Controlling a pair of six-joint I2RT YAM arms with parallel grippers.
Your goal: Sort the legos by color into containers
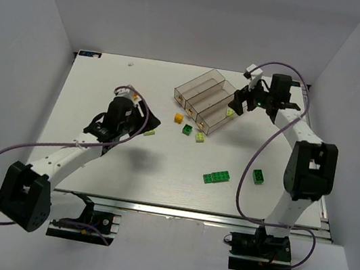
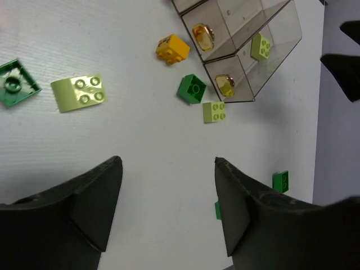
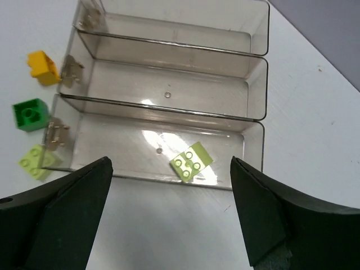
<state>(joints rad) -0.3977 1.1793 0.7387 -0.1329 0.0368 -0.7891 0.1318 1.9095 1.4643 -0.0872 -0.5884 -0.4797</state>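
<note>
The clear containers [image 1: 195, 87] stand at the back middle; they also show in the right wrist view [image 3: 169, 109] and the left wrist view [image 2: 279, 35]. One pale green lego [image 3: 191, 162] lies in the bin nearest my right gripper [image 3: 170, 161], which hovers open and empty over that bin [image 1: 240, 102]. In front of the bins lie a yellow lego [image 1: 178, 117], a dark green one [image 1: 187, 130] and a pale green one [image 1: 200, 137]. My left gripper [image 2: 169, 163] is open and empty above bare table [image 1: 139, 111], near a pale green lego [image 2: 79, 93] and a flat dark green one [image 2: 17, 83].
A long green lego [image 1: 217, 177] and a small dark green one [image 1: 258, 177] lie toward the table's front right. Grey walls enclose the table on three sides. The right arm's cable [image 1: 260, 148] loops over the right side.
</note>
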